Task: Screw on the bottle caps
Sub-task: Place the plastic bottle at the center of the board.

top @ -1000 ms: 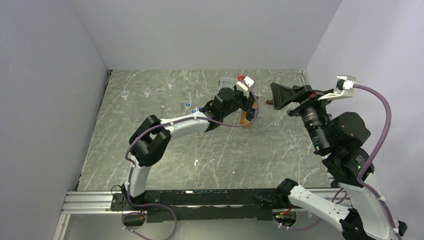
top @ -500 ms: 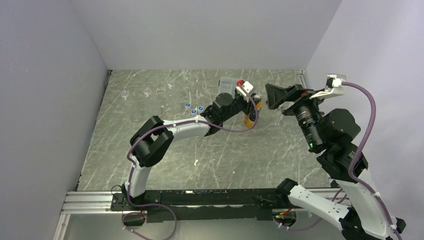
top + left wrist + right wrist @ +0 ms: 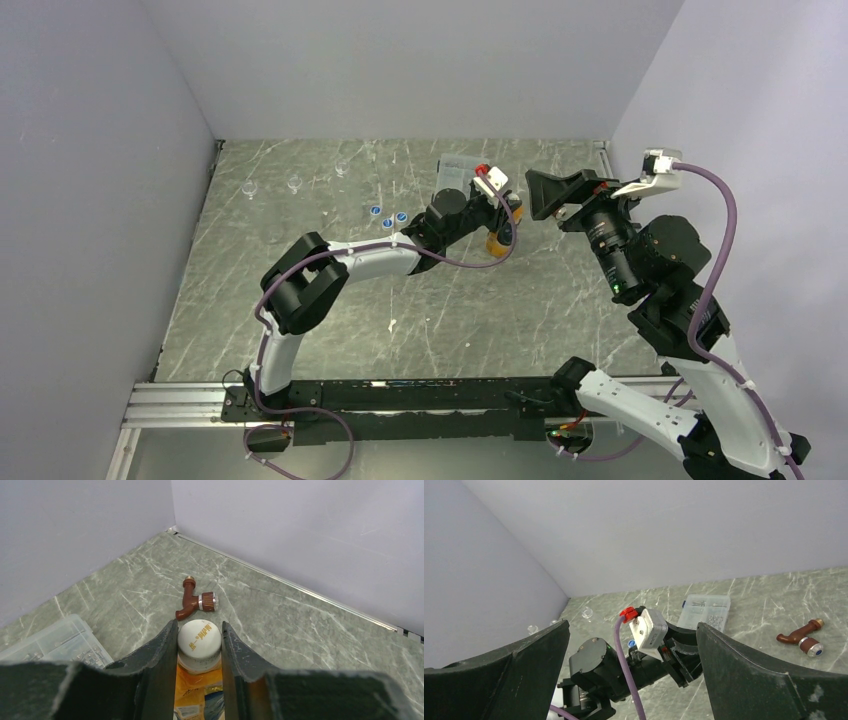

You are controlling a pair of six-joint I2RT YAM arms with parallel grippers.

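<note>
Orange bottle [image 3: 199, 692], its white lid [image 3: 199, 637] printed with orange characters I cannot read, is clamped by my left gripper [image 3: 199, 630], right of centre on the table [image 3: 450, 320]. Three blue caps [image 3: 375, 211] lie left of it. Right gripper [image 3: 632, 627] wide open, empty.

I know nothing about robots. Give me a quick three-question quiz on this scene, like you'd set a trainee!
1. True or false: the right end effector is shut on a bottle.
2. What does the left end effector grip? A) clear plastic box B) orange bottle C) brown tap fitting
3. Fill in: the cap on that bottle is coloured ____.
Key: 1 false, it is open and empty; 2 B; 3 white.
</note>
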